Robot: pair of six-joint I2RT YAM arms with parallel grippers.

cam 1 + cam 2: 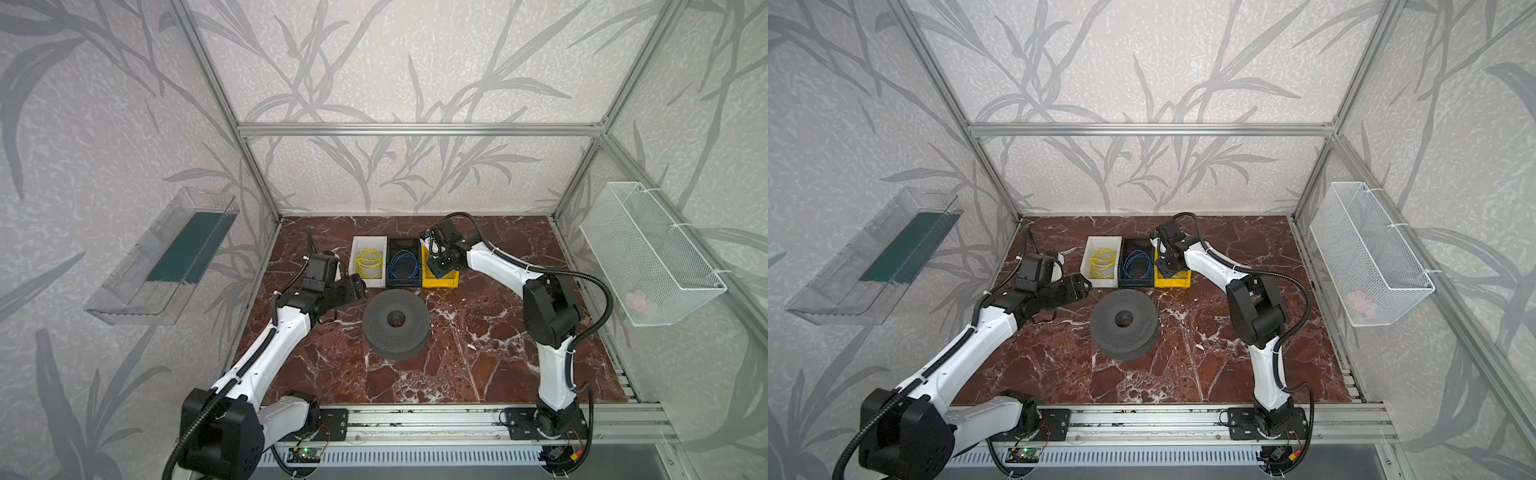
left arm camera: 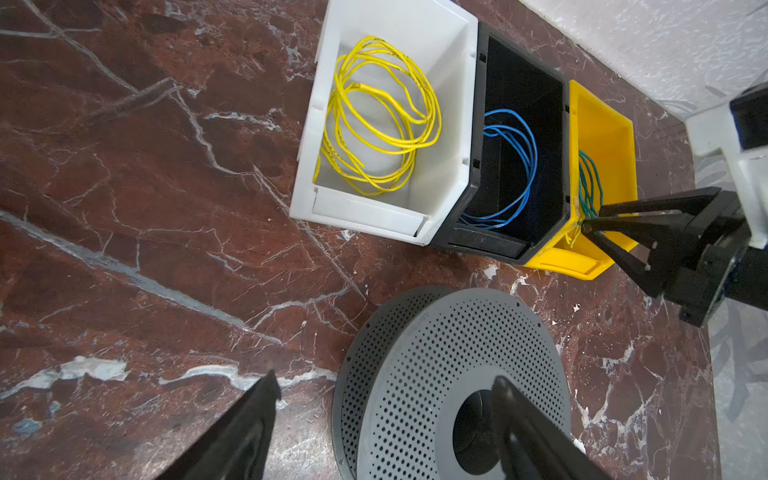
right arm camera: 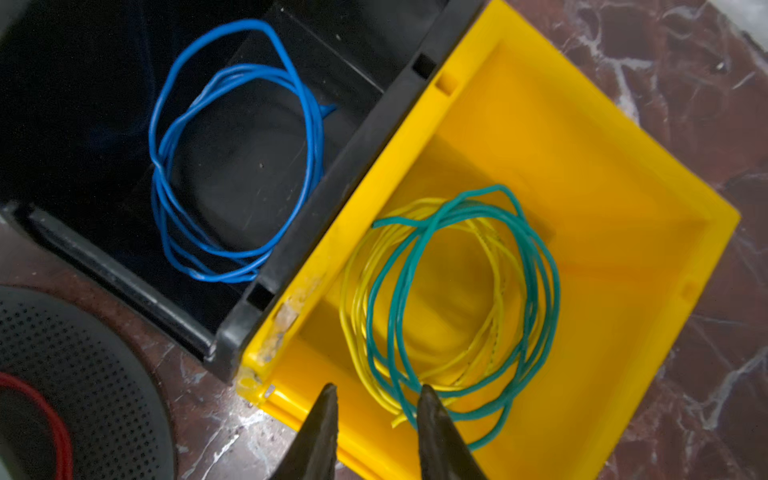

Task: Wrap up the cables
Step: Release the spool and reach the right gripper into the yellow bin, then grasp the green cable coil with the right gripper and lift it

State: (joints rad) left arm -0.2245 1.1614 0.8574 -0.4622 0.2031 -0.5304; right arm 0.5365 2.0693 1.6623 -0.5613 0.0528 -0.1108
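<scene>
Red-brown marble tabletop (image 1: 478, 353) carries three bins in a row – a white bin (image 2: 453, 104), a black bin (image 2: 519, 75), a yellow bin (image 3: 623, 166) – with a grey perforated spool (image 2: 415, 353) lying flat before them; the teal cable (image 3: 544, 270) lies in loose loops inside the yellow bin, mixed with a thin yellow wire (image 3: 351, 299); a yellow coil (image 2: 435, 120) is in the white bin, a blue coil (image 3: 311, 137) in the black bin; the right hand (image 3: 377, 388) reaches into the yellow bin, its fingers (image 3: 436, 432) only a narrow way apart, tips at the edge of the loops; the left hand (image 2: 385, 377) stands wide by the spool.
</scene>
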